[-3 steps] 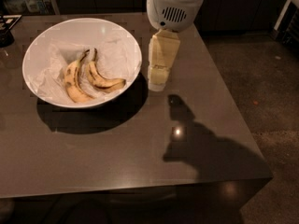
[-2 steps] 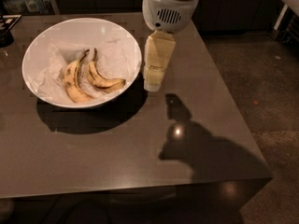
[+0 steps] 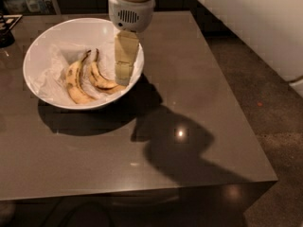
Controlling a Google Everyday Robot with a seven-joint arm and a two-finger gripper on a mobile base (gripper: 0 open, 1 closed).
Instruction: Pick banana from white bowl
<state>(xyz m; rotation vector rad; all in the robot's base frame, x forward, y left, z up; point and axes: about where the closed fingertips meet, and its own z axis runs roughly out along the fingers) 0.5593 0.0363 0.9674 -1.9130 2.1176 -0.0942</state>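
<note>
banana (image 3: 100, 78): we see the slim, strongly curved one lying inside the white bowl (image 3: 71, 32), right of the bowl's centre. Its long dark stem points to the bowl's far rim and its browned tip to the near right rim.
other banana (image 3: 75, 83): thicker and paler, also in the white bowl, just left of the banana and lying alongside it. We cannot tell whether the two touch.
lining (image 3: 49, 77): what seems to us crumpled white paper lies under both fruits, mostly in the bowl's left half.
pincer (image 3: 124, 74): cream-coloured and pointing straight down inside the bowl's right rim, its tip just right of the banana's curve. It is released; we cannot tell whether it touches the fruit.
wrist (image 3: 130, 8): a white round housing with a small vent grille, above the bowl's far right rim.
table (image 3: 208, 89): dark and glossy. The white bowl stands on its far left part.
shadow (image 3: 180, 145): the arm's dark shape lies on the table, spreading from the bowl's near right edge toward us.
light spot (image 3: 180, 133): a small bright reflection inside that shadow, right of the bowl and nearer to us.
</note>
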